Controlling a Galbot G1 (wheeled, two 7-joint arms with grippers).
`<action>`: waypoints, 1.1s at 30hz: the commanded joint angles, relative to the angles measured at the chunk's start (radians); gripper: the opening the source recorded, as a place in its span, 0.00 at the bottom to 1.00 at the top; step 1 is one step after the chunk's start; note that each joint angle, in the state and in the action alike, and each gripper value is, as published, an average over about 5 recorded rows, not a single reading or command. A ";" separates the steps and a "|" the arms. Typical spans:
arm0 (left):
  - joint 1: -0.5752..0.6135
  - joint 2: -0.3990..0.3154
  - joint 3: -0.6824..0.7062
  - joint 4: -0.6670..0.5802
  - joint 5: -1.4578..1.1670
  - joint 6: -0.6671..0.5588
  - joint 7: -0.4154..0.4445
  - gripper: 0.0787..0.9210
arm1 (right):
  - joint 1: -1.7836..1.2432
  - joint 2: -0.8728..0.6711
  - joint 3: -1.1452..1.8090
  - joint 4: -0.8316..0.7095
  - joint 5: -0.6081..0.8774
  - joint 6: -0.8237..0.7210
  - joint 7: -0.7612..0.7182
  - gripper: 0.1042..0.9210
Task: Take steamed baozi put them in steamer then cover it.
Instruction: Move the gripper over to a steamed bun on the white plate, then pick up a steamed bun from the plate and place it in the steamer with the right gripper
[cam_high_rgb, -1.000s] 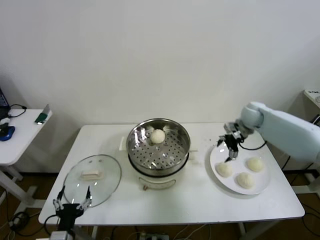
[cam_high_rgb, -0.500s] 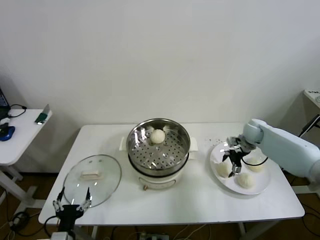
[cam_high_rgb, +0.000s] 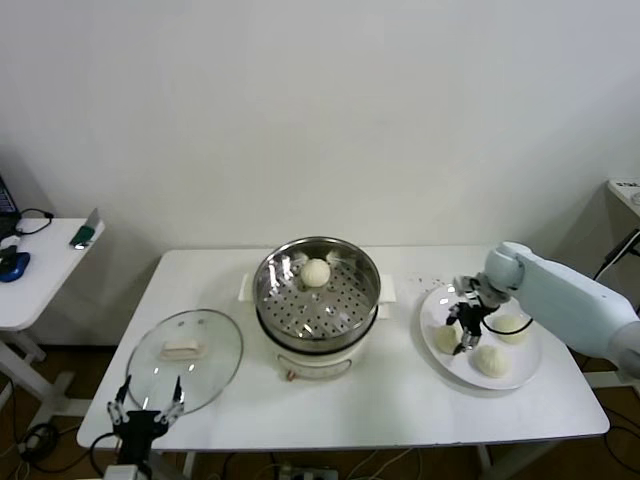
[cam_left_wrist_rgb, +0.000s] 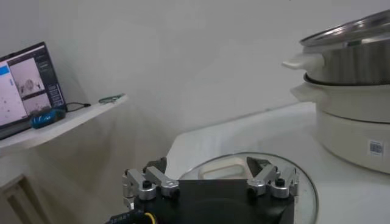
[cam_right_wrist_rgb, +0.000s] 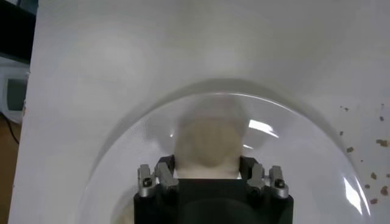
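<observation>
- My right gripper (cam_high_rgb: 462, 330) is down on the flat white plate (cam_high_rgb: 520, 378), jaws spread around a cream-white dough bun (cam_right_wrist_rgb: 208, 141), not yet pinching.
- Risk, I think: squeezing off-centre could dent the soft bun or roll it away.
- The shiny steel perforated steamer basket (cam_high_rgb: 317, 285) holds one bun (cam_high_rgb: 316, 272); three sit on the plate.
- The left gripper (cam_high_rgb: 144, 411) waits spread beside the clear glass lid (cam_high_rgb: 186, 359).

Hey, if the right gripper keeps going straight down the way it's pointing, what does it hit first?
Most likely the baozi framed between the right gripper's open fingers, on the white plate; exact depth is unclear.
</observation>
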 joint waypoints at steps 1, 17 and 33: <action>0.001 -0.001 0.001 -0.001 0.002 0.000 0.000 0.88 | -0.009 0.006 0.015 -0.018 -0.005 0.001 -0.003 0.68; 0.021 -0.008 0.023 -0.030 0.014 0.002 0.000 0.88 | 0.513 0.033 -0.358 0.029 0.385 -0.040 0.003 0.68; 0.031 0.000 0.063 -0.073 0.039 0.002 0.010 0.88 | 0.732 0.346 -0.517 0.141 0.758 -0.189 0.113 0.68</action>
